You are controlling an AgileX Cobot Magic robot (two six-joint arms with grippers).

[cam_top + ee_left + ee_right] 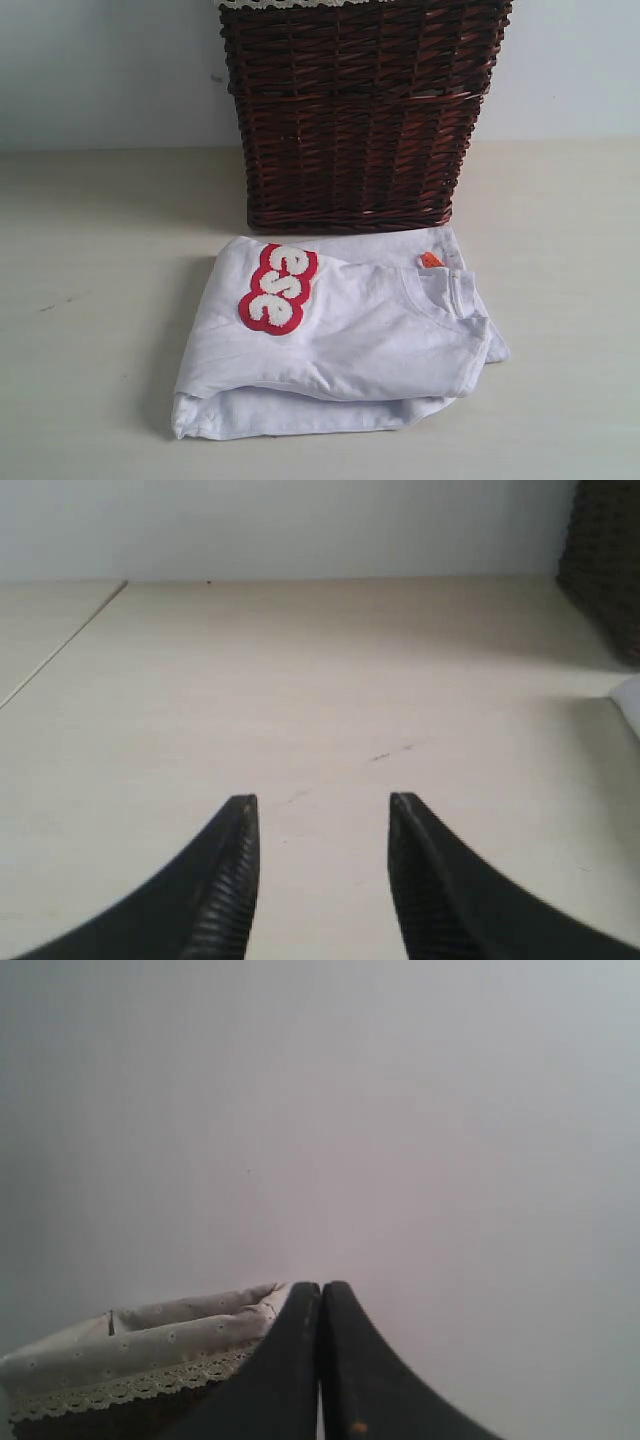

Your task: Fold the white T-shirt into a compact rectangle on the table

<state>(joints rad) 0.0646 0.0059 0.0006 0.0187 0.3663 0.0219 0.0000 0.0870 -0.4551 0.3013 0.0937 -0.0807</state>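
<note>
Folding looked all but finished to me: the white T-shirt [340, 340] lay on the table [90, 300] as a stacked, roughly rectangular bundle, just in front of the wicker basket [350, 120] and apart from both my grippers. On the left, my left gripper [322, 820] hung over bare table with its jaws apart and nothing between them, and only a sliver of white cloth showed at the margin of its view. The bundle's long axis ran side to side, parallel with the basket's front. Toward its left end the red-outlined letters [278, 290] sat turned on their side; toward the far right corner lay the ribbed neck [440, 290] and the orange tag [430, 260], so I judged the shirt's top pointed right. What remained, as I saw it, was tidying: the lower layer stuck out along the near edge and the right end was uneven. On the right, my right gripper [321, 1305] was pinched shut on nothing, up by the basket's lace-trimmed liner [130, 1355].
</note>
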